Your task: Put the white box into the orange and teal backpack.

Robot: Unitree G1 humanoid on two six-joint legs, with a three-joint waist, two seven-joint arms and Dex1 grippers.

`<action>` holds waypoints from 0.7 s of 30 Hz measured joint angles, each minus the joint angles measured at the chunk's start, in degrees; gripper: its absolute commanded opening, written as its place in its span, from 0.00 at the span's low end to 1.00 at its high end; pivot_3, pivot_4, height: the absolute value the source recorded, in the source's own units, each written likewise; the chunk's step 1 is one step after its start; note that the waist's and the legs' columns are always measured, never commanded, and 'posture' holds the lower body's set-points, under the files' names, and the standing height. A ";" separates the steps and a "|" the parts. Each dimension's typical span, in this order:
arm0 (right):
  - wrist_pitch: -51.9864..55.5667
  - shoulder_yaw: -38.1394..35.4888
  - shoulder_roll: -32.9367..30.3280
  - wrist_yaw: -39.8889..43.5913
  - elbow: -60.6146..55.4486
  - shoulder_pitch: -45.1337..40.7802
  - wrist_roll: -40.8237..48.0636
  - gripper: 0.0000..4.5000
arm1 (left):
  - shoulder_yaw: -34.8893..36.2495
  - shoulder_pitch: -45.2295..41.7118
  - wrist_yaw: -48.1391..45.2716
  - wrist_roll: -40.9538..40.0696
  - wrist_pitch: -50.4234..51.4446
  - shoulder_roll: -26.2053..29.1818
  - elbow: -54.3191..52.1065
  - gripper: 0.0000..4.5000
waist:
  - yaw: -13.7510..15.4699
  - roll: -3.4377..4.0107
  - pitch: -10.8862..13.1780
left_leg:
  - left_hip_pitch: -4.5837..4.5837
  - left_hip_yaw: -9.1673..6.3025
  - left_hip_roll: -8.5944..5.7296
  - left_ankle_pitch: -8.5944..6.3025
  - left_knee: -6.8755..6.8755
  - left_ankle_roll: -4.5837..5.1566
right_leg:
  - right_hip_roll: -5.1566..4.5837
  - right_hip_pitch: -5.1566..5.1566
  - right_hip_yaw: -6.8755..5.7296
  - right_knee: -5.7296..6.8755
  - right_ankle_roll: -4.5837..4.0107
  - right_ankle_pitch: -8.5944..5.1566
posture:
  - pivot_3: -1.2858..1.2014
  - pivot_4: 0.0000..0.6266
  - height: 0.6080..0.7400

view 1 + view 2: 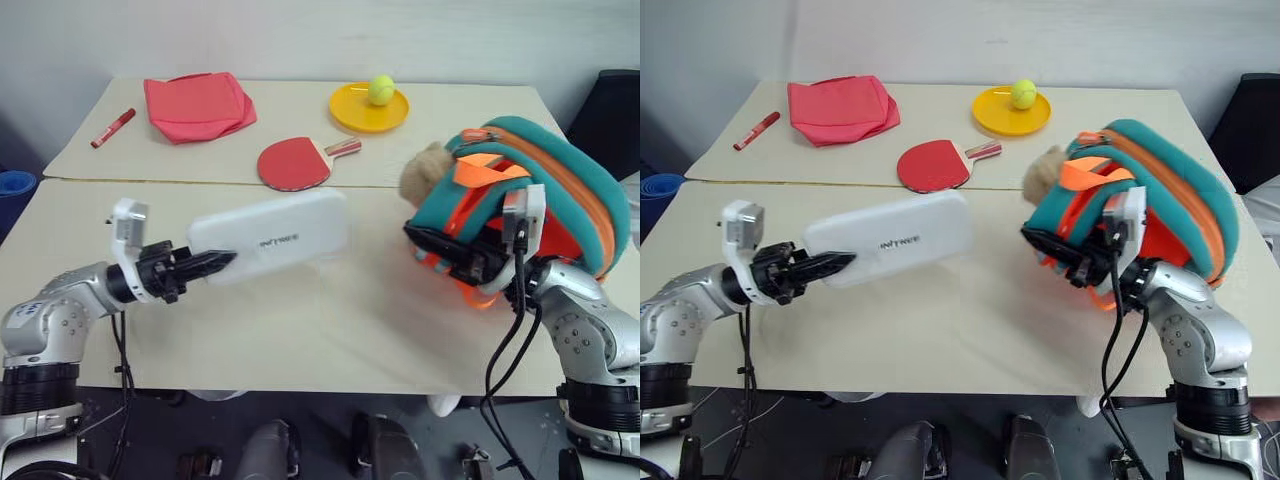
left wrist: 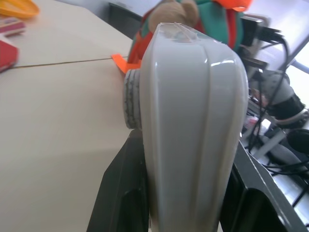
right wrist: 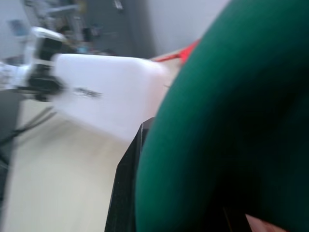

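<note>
The backpack (image 1: 530, 190) hides only one of the right gripper's (image 1: 432, 243) fingertips; its teal cloth crowds the right wrist view, and the gripper is clamped on the backpack, holding it above the table's (image 1: 300, 330) right edge, the plush toy (image 1: 425, 170) facing the box. The left gripper (image 1: 210, 265) pinches one end of the box (image 1: 275, 235), held level over the table's middle, its free end near the backpack. Behind lie a paddle (image 1: 295, 163), a ball (image 1: 381, 90) on a yellow plate (image 1: 352, 112), a red pouch (image 1: 197, 105) and a marker (image 1: 113, 128).
</note>
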 measured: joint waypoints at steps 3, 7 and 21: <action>6.34 1.44 -0.16 -3.14 -7.86 0.55 9.81 0.01 | 2.13 1.02 -0.12 -0.02 0.52 1.56 0.89 0.29 | -0.05 0.00 0.00 | -0.10 0.01 0.00 -0.02 -0.03 -0.02 | -0.01 -0.17 0.05 0.02 -0.01 0.00 | 0.52 0.24 1.00; 14.19 1.95 -6.41 -6.67 -17.11 3.76 26.53 0.01 | 5.18 0.88 0.59 -1.20 2.61 1.78 4.14 0.29 | 0.16 -0.03 0.02 | -0.35 -0.04 0.00 0.00 0.02 0.00 | -0.03 -0.37 -0.01 0.02 -0.01 0.00 | 0.52 0.24 1.00; 17.51 -4.95 -20.75 -2.49 -13.36 11.22 27.92 0.01 | 17.11 -3.81 6.63 -15.10 13.64 4.54 -1.03 0.29 | 0.41 -0.91 0.34 | -0.58 -0.11 -0.16 -0.02 0.18 0.21 | -0.22 -0.39 -0.11 -0.07 0.18 0.16 | 0.52 0.24 1.00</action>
